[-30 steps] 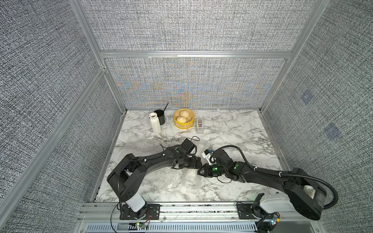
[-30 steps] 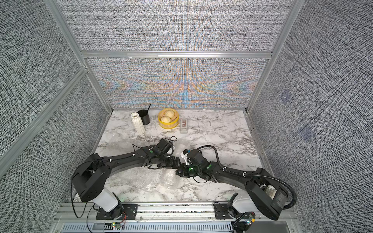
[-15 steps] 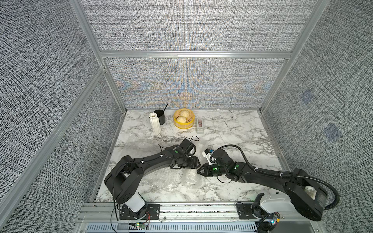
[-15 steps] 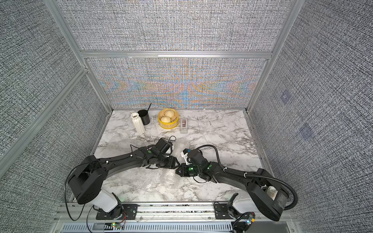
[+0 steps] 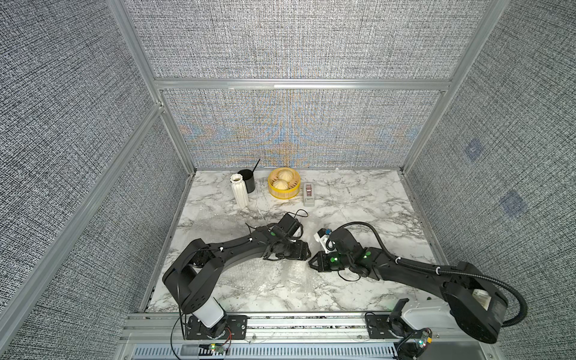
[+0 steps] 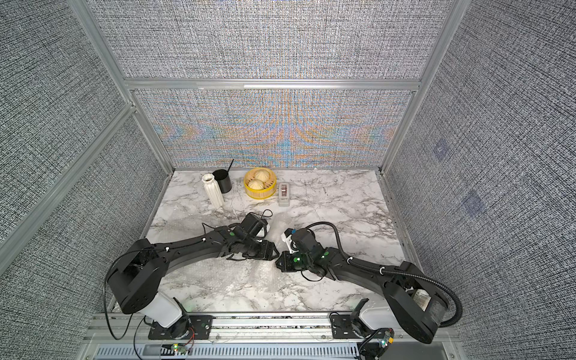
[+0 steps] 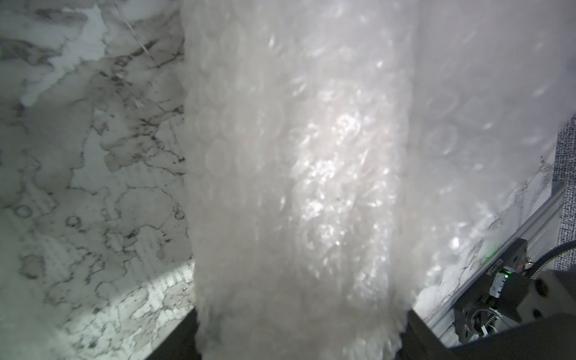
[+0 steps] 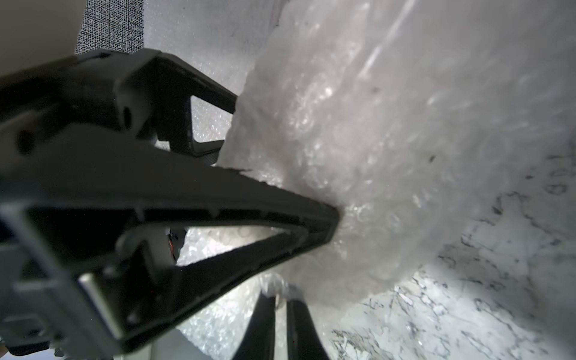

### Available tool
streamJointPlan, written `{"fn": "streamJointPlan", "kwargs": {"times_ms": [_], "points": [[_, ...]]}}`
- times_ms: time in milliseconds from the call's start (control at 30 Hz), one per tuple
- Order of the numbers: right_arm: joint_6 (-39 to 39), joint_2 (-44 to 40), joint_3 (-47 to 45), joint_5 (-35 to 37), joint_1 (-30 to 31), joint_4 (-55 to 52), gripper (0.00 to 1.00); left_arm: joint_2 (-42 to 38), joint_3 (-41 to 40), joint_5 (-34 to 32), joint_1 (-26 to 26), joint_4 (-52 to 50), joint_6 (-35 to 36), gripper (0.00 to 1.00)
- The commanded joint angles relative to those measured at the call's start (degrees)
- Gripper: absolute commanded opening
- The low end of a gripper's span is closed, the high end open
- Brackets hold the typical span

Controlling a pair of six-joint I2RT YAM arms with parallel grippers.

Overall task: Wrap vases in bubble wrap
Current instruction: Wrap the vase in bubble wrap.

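As print (image 7: pixel 495 268) blurs (board (image 7: pixel 506 280)), pincer (image 8: pixel 281 296) grips wrap (image 8: pixel 374 140)

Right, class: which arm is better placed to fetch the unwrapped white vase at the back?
Probably the left. The vase stands beside the black mug on the left arm's side; the right arm would have to reach across. Both are busy: left hand grips the wrapped bundle, right hand pinches bubble wrap.

Top views look down; wrist views crowd bubble wrap (image 7: pixel 296 187).
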Motion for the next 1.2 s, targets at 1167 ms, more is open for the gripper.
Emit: {"fn": "streamJointPlan", "kwargs": {"times_ms": [1167], "points": [[2.6, 2.4, -0.5, -1.1, 0.5, 8.4, 0.04, -2.7, -1.5, 3.0, 0.3, -6.3, 1.9, 0.85]]}}
